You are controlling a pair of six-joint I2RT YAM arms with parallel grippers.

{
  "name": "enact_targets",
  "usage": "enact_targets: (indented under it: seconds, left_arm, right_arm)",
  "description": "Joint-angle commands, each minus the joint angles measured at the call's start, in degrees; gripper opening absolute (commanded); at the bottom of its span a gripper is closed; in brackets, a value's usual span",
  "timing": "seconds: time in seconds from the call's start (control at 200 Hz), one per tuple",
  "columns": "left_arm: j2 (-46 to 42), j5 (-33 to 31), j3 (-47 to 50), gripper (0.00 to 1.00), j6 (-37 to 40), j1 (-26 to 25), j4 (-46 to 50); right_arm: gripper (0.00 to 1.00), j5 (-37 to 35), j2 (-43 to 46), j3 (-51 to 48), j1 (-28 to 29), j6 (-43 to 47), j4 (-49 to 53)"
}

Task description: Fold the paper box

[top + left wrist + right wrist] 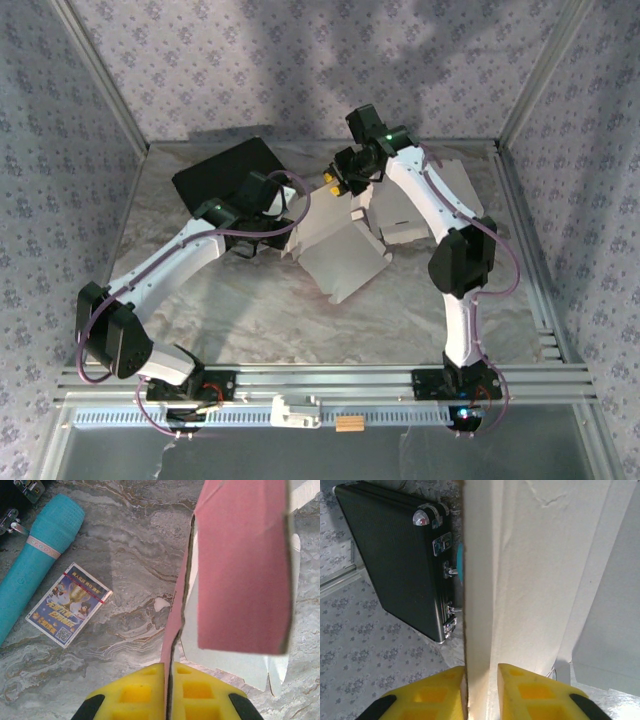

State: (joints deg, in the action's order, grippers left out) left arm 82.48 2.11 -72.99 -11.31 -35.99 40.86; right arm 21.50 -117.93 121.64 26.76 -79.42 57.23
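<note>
The paper box [342,252] is a white, half-folded cardboard shape in the middle of the marble table. My left gripper [284,216] is at its left side. In the left wrist view it [169,690] is shut on the thin edge of a flap whose outer face is pink [240,565]. My right gripper [346,184] is at the box's far edge. In the right wrist view its yellow fingers [481,692] are on both sides of a thick, doubled white wall [520,580] of the box.
A black case [225,175] lies at the back left, also seen in the right wrist view [395,555]. A teal cylinder [40,555] and a printed card [67,605] lie on the table left of the box. More white cardboard [425,205] lies under the right arm.
</note>
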Motion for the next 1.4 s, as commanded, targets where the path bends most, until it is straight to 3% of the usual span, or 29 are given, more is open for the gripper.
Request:
enact_targets:
  seconds: [0.0,0.265,0.37,0.55,0.61,0.705,0.889,0.964,1.129,1.394]
  left_arm:
    - [-1.1,0.8,-1.3,0.00,1.1,0.5,-0.2]
    - [-1.2,0.8,-0.8,0.00,1.3,0.6,-0.2]
    - [-1.1,1.0,-0.7,0.00,1.2,0.6,-0.4]
    - [-0.8,1.2,-1.0,0.00,1.1,0.7,-0.4]
    - [-0.8,1.3,-0.9,0.00,0.9,0.8,-0.4]
    - [-1.3,2.5,-0.8,0.00,-0.3,1.7,-0.6]
    - [-5.9,9.6,-0.6,0.38,-9.3,6.1,-1.7]
    - [-8.1,14.0,-0.6,0.47,-14.1,6.9,-4.1]
    - [-9.5,15.3,-2.9,0.52,-18.7,7.7,-3.2]
    - [0.2,17.8,-12.5,0.51,-26.4,6.8,-2.3]
  right_arm:
    - [0.21,0.0,-0.3,0.9,0.2,0.9,1.4]
    - [0.19,-0.4,0.6,0.9,0.3,0.1,1.0]
    - [0.11,-0.6,0.9,0.7,0.4,-0.1,0.8]
    - [0.13,-1.0,1.8,-0.2,0.4,0.0,0.6]
    - [0.00,-1.7,2.6,-0.9,0.4,0.0,0.1]
    - [0.00,-2.7,3.9,-3.0,0.4,-0.5,-1.0]
    - [0.00,-5.6,9.0,-11.9,0.5,-6.1,-6.4]
    - [0.00,-6.9,10.3,-13.9,0.7,-8.7,-7.2]
    - [0.00,-7.7,10.3,-13.4,1.2,-11.4,-6.2]
    - [0.00,-7.9,9.6,-13.3,2.2,-12.4,-6.4]
